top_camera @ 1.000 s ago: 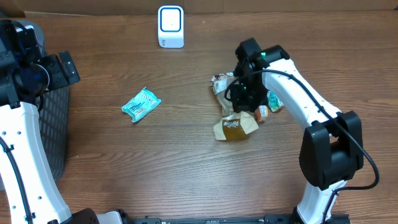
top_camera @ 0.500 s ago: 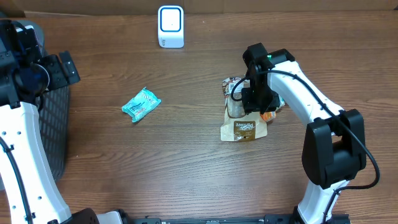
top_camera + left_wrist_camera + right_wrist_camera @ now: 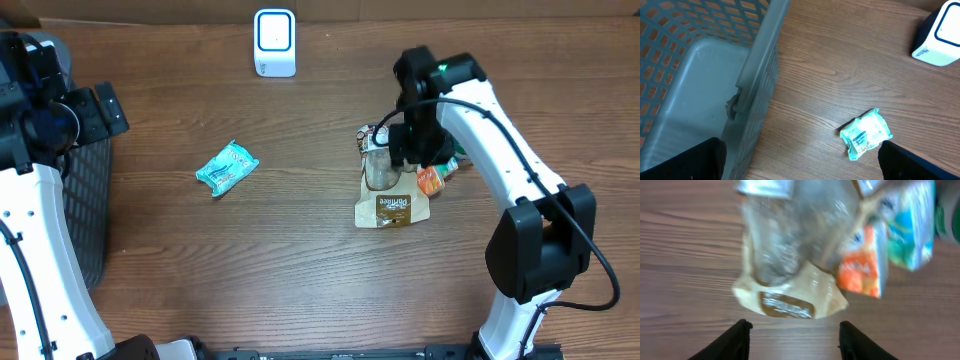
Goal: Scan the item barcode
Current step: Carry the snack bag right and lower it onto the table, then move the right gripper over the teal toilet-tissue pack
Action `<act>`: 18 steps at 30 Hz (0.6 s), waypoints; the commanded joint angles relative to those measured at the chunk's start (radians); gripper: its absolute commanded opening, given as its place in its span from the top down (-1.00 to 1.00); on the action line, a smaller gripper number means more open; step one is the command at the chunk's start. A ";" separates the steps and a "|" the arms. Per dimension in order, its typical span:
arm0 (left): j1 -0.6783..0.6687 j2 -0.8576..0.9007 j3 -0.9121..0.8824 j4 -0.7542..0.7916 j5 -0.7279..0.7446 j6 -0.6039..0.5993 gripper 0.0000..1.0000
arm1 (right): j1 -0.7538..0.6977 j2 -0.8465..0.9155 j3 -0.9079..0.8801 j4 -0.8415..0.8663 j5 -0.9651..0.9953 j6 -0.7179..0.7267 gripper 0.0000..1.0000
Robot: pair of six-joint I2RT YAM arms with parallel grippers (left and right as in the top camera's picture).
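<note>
right gripper (image 3: 794,330): jaws apart, empty, above pouch (image 3: 787,305) | pouch: flat on bench (image 3: 300,270) beside packets (image 3: 432,180), well apart from scanner (image 3: 274,42), so probably unscanned | left gripper (image 3: 800,155): wide apart, empty, by basket (image 3: 690,75)

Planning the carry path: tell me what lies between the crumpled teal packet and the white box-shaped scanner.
Only bare wooden tabletop separates the teal packet from the white scanner, clear in the overhead and left wrist views.
</note>
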 commanded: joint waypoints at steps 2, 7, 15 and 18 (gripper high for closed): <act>0.000 0.002 0.021 0.001 -0.001 0.022 -0.99 | 0.004 -0.011 0.040 0.053 -0.161 -0.004 -0.14; 0.000 0.002 0.021 0.001 -0.001 0.022 -0.99 | 0.016 -0.006 0.020 0.193 -0.288 0.005 -0.18; 0.000 0.002 0.021 0.002 -0.001 0.022 -0.99 | 0.103 0.024 -0.001 0.363 -0.308 0.005 -0.18; 0.000 0.002 0.021 0.001 -0.001 0.022 -0.99 | 0.141 0.049 -0.001 0.439 -0.308 0.034 -0.16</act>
